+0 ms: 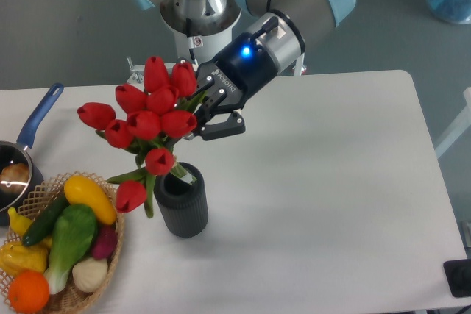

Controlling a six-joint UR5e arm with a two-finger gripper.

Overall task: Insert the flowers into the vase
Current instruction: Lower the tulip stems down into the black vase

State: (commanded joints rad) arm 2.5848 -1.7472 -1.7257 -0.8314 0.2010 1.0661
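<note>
The flowers (151,108), a bunch of red tulip buds on green stems, are held by my gripper with their stem ends over the mouth of the vase (182,204) and lean to the left. One bud (131,195) hangs low beside the vase's left side. The vase is a dark ribbed cylinder standing upright on the white table (316,182). My gripper (211,113) is just to the right of the upper buds, above the vase. Its jaws are closed, with a bit of green leaf at the upper finger. The stems are clamped between them.
A wicker basket (110,255) of produce stands at the front left, touching distance from the vase. A blue-handled saucepan (33,123) sits at the left edge. The arm's base (195,12) is behind the table.
</note>
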